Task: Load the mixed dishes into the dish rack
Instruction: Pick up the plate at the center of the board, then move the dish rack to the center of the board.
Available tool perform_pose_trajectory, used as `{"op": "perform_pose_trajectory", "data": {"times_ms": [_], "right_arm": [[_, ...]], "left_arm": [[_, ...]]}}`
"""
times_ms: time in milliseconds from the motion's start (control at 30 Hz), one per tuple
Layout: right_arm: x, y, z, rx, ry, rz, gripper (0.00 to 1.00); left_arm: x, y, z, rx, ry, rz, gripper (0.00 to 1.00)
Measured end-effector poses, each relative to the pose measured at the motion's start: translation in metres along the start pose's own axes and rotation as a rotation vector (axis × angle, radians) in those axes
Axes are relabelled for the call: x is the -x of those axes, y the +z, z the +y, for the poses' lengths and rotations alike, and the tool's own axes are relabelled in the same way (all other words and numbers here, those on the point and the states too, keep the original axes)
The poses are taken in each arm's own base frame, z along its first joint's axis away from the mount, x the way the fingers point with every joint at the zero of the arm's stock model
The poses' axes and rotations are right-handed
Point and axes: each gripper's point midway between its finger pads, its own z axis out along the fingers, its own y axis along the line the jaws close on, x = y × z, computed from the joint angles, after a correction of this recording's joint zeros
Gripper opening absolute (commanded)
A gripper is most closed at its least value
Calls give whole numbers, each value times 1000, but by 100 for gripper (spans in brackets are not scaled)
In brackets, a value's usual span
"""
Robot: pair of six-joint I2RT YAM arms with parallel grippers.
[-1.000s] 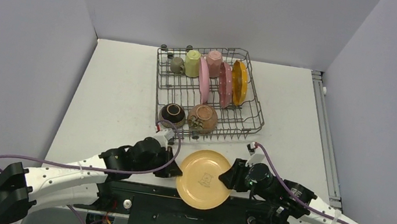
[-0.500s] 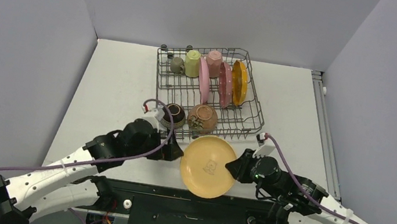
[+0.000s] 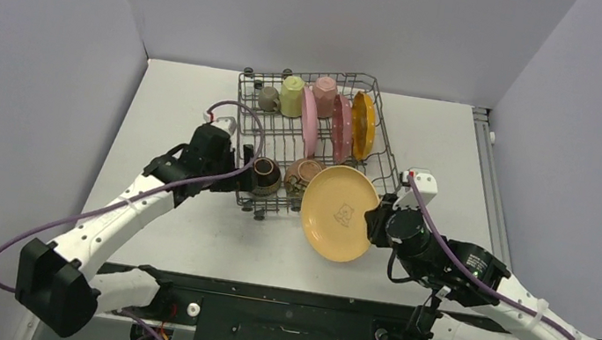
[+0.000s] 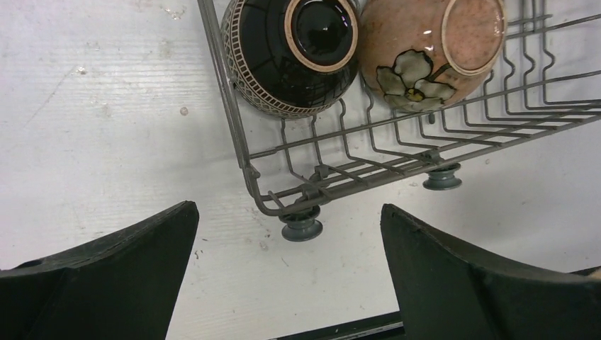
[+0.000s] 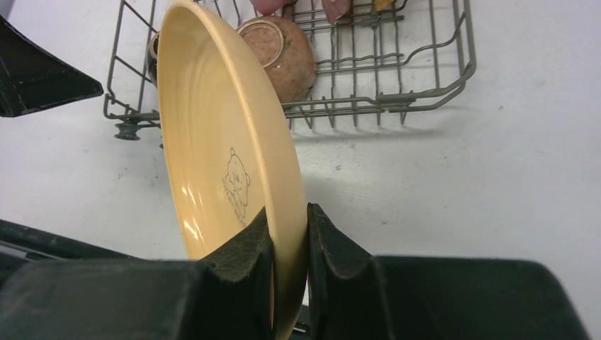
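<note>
My right gripper [image 3: 376, 221] [image 5: 287, 216] is shut on the rim of a pale yellow plate [image 3: 338, 213] [image 5: 220, 142] with a small bear drawing. The plate is tilted above the table, just in front of the dish rack [image 3: 388, 172] [image 5: 464, 64]. A dark patterned bowl [image 3: 264, 174] [image 4: 298, 53] and a brown flowered bowl [image 3: 302, 173] [image 4: 425, 49] [image 5: 283, 60] lie in the rack's front row. My left gripper [image 3: 245, 176] [image 4: 287, 212] is open and holds nothing, at the rack's front left corner [image 4: 255, 191].
Deeper in the rack stand two pink plates [image 3: 309, 122] [image 3: 340, 128] and an orange plate [image 3: 363, 125]. A yellow mug [image 3: 292, 96], a pink mug [image 3: 324, 95] and a small grey cup [image 3: 268, 99] line the back row. Purple cables loop off both wrists.
The left gripper let go of the yellow plate, opened and swung to the rack's front left corner. The right gripper carried the plate from the near edge toward the rack, tilting it.
</note>
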Motion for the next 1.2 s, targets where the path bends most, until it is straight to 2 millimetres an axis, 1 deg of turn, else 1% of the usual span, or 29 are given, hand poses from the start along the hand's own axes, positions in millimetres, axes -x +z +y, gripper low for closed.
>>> {"op": "perform_pose_trajectory", "data": {"times_ms": [67, 100, 200, 400, 533, 633, 767, 833, 967, 1200], "right_arm": [[4, 0, -2, -22, -27, -5, 0], [6, 0, -4, -32, -37, -10, 0], [12, -1, -6, -45, -55, -23, 0], [14, -2, -10, -62, -76, -32, 0], [15, -2, -11, -65, -79, -34, 0], [16, -2, -14, -69, -74, -38, 0], [20, -4, -19, -80, -61, -51, 0], [22, -4, -23, -91, -53, -58, 0], [26, -6, -34, -121, -40, -71, 0], [28, -6, -49, -178, -50, -71, 0]], "left_arm": [[-7, 12, 3, 23, 5, 42, 100], [-9, 18, 4, 29, 5, 55, 96], [-12, 30, 4, 35, 1, 76, 92], [-15, 49, 0, 19, -19, 103, 91], [-19, 57, -3, 9, -31, 121, 89], [-19, 61, -10, -22, -41, 127, 86], [-21, 64, -13, -36, -58, 137, 86], [-25, 66, -17, -39, -53, 150, 86], [-38, 68, -28, -53, -30, 179, 86], [-70, 72, -65, -114, 30, 231, 85]]}}
